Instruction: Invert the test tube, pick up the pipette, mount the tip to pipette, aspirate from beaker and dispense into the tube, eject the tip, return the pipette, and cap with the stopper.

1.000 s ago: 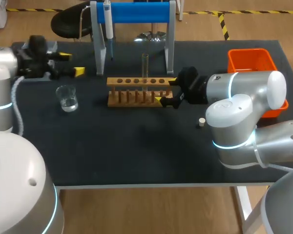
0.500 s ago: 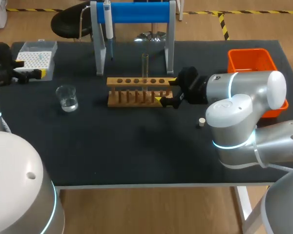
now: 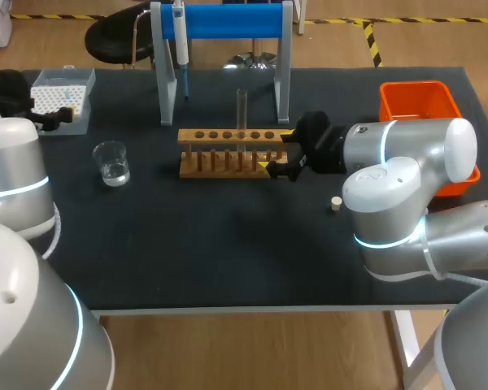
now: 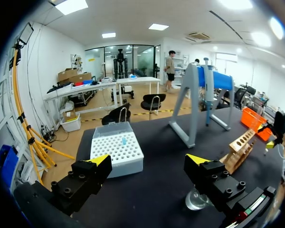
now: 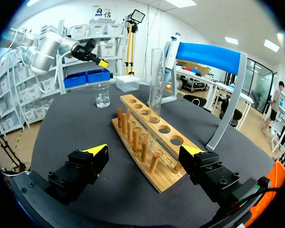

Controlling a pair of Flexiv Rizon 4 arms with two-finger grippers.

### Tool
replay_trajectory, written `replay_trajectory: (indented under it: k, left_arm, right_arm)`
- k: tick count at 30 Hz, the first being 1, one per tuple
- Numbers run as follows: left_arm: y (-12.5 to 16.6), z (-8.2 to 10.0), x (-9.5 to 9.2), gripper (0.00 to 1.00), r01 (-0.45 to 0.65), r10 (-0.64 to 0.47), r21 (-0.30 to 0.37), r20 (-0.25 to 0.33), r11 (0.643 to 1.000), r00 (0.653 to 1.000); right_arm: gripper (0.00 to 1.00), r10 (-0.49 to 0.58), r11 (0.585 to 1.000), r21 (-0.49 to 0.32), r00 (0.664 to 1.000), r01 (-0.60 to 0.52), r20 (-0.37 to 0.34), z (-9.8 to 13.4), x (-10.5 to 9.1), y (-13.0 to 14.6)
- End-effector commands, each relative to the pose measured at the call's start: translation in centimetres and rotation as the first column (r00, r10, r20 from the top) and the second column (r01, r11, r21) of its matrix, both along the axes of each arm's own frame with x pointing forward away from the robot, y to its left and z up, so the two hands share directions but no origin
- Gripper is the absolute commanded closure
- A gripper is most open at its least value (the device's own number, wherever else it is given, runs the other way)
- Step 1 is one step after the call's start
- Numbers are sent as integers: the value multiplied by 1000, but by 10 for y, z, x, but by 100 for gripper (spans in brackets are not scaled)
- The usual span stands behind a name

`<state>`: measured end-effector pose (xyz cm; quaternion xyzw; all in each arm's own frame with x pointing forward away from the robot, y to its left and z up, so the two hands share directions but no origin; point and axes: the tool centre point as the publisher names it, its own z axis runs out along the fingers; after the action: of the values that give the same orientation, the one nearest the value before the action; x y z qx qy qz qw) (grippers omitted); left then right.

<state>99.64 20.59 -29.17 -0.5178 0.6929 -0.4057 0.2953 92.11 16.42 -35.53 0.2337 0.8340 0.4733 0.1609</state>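
Standing upright in the wooden rack (image 3: 232, 154), test tube (image 3: 241, 110) looks done w/ step 1. Pipette (image 3: 180, 41) hangs on its blue stand (image 3: 228, 20), stopper (image 3: 336, 203) lies on tabletop (image 3: 228, 244); everything else left. Both hands spread & empty: right hand (image 5: 145, 150) at rack's end, left hand (image 4: 148, 160) nr tip box (image 3: 61, 97).

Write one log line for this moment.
left end effector: open, by tip box | right end effector: open, at rack | test tube: upright in rack | pipette: on stand | stopper: on table
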Motion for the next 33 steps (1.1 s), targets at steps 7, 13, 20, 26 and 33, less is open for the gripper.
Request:
replay_trajectory:
  k: [7,13,20,26,33]
  left_arm:
    - [1,-23,43,0,-44,44,19,1,999,999]
    - [8,-28,56,0,-78,78,28,14,997,997]
    - [12,-36,75,0,-95,95,27,18,995,995]
    - [16,-41,93,0,-103,103,28,20,994,995]
    - [21,-46,109,0,-117,117,27,30,993,993]
  right_arm:
    - [0,-1,1000,0,1000,1,0,0,0,0]
    - [0,-1,1000,0,1000,1,0,0,0,0]
    - [0,-1,1000,0,1000,1,0,0,0,0]
    - [0,-1,1000,0,1000,1,0,0,0,0]
    - [0,-1,1000,0,1000,1,0,0,0,0]
